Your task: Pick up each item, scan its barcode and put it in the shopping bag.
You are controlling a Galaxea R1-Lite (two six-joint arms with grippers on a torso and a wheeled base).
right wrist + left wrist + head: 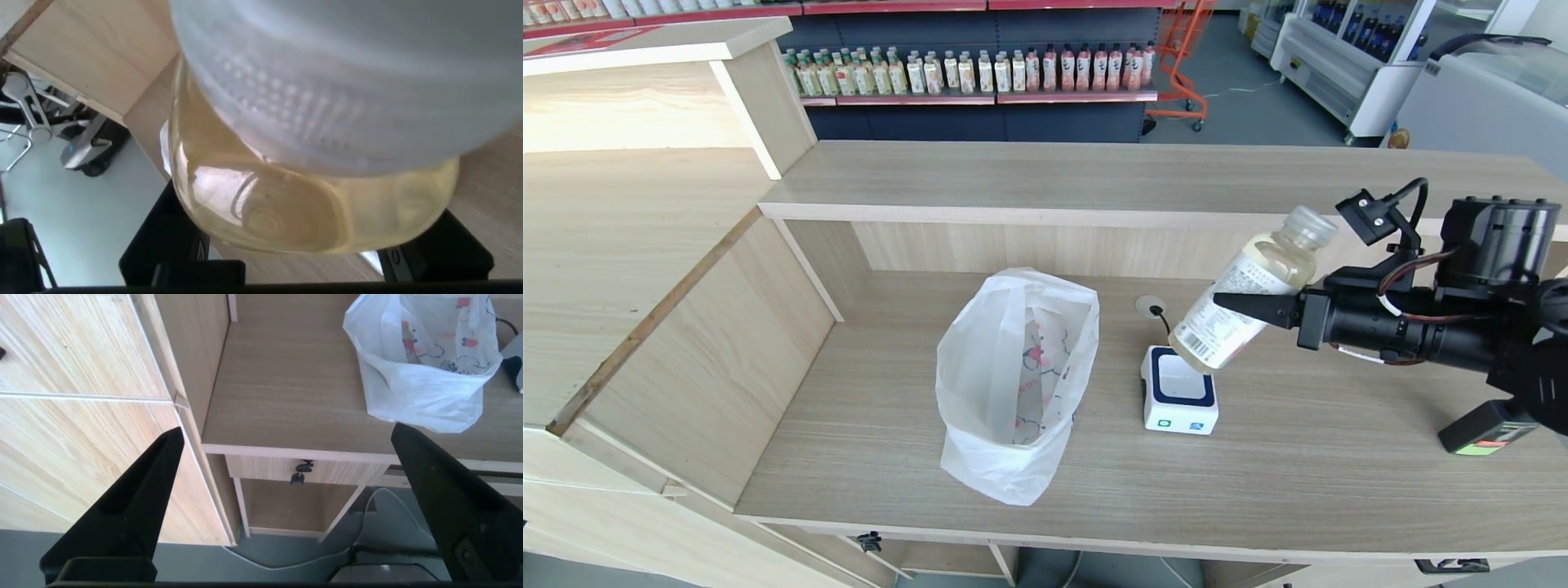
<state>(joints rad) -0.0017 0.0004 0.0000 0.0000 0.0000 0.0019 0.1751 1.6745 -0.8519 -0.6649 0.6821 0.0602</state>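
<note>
Scan step. Right gripper point(1241, 304) clamped on bottle point(1229, 322), which is tilted, label end over scanner point(1178, 392). Bag point(1013, 376) stands open at scanner's 9 o'clock. Left gripper point(288, 437) jaws apart, empty. Next, likely: once scanned, carry bottle toward 9 o'clock and release over bag.

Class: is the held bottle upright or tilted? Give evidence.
Tilted. The bottle leans: cap high toward the robot's right, base low over the scanner.
</note>
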